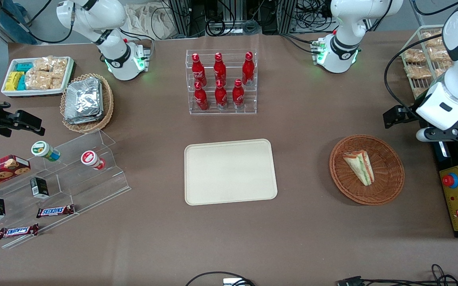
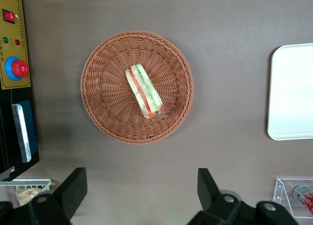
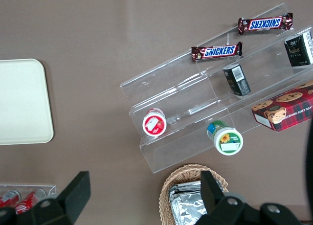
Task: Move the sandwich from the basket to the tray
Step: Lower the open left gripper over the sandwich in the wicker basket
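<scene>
Sandwich (image 2: pixel 144 90) lies in the basket (image 2: pixel 105 107), untouched, apart from the raised gripper (image 2: pixel 142 195), jaws spread wide.

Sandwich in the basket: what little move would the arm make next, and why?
Probably lower the open end effector over the sandwich. The sandwich lies in the basket, the tray is bare, and the end effector hangs high above the table beside the basket, holding nothing.

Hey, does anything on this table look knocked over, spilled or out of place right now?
Mostly tidy. Two small cups, green-lidded and red-lidded, stand upright on the clear stepped stand. The sandwich lies in the basket, the tray is bare, and the open gripper hangs above the table beside the basket.
</scene>
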